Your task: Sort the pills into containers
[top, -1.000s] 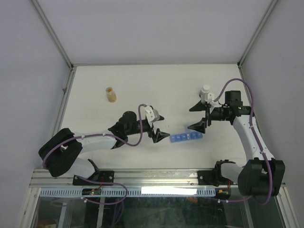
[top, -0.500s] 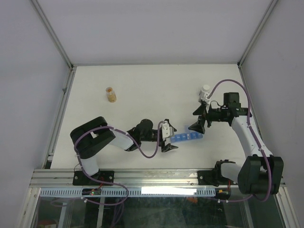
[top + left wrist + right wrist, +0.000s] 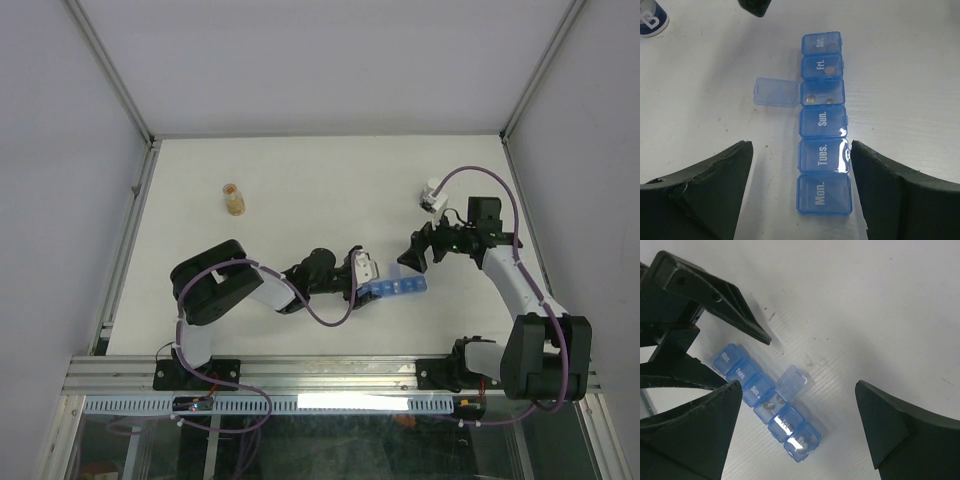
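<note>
The containers are one blue pill organizer [image 3: 823,147] [image 3: 396,289] [image 3: 765,399] with day labels, flat on the white table. One middle lid [image 3: 775,92] stands open, and two pills [image 3: 811,98] [image 3: 768,404] lie in that compartment. Another pill [image 3: 830,71] shows through the Fri. lid. My left gripper [image 3: 801,146] [image 3: 365,292] is open and straddles the Mon. and Tues. end. Its right finger [image 3: 900,190] is very near the Tues. edge, and the other stands well apart. My right gripper [image 3: 797,386] [image 3: 412,255] hangs open above the organizer's far half, holding nothing.
A small white-capped bottle [image 3: 432,194] [image 3: 650,20] with a dark band stands behind the right gripper. A small orange bottle [image 3: 234,200] stands at the back left. The left gripper's fingers [image 3: 715,295] show at the upper left of the right wrist view.
The left arm has swung right and reached the organizer's near end, its jaws narrowing a little. The right gripper has turned clearly over the organizer's far end.
</note>
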Robot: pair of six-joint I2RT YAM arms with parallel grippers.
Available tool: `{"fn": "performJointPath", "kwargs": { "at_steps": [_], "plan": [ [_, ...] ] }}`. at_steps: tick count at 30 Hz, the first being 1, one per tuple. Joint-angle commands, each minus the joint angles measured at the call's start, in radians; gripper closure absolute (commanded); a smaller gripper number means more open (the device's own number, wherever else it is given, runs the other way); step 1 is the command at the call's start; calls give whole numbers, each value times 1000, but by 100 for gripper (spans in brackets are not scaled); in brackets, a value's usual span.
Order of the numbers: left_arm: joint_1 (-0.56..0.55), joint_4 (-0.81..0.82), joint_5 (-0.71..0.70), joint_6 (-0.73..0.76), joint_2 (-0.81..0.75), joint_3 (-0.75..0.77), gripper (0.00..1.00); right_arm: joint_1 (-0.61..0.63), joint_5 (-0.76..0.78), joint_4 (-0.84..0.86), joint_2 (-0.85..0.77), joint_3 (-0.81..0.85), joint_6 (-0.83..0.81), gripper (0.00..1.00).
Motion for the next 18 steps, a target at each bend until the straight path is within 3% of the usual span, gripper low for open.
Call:
{"fn": "performJointPath", "kwargs": {
  "at_steps": [1,6,13,15,18],
  "plan": [
    [-13,-11,16,11,12,47,21,-2,84,172,-6,-19,180,1],
    [-13,-53,58,16,24,68,30,-2,71,197,0,-34,178,1],
    [-18,-78,79,19,34,79,34,0,159,170,85,-6,182,2],
    [-18,-93,80,19,40,88,38,9,185,180,104,-7,195,6],
    [-18,-105,80,17,46,98,42,19,226,194,142,2,245,20]
  ]
}}
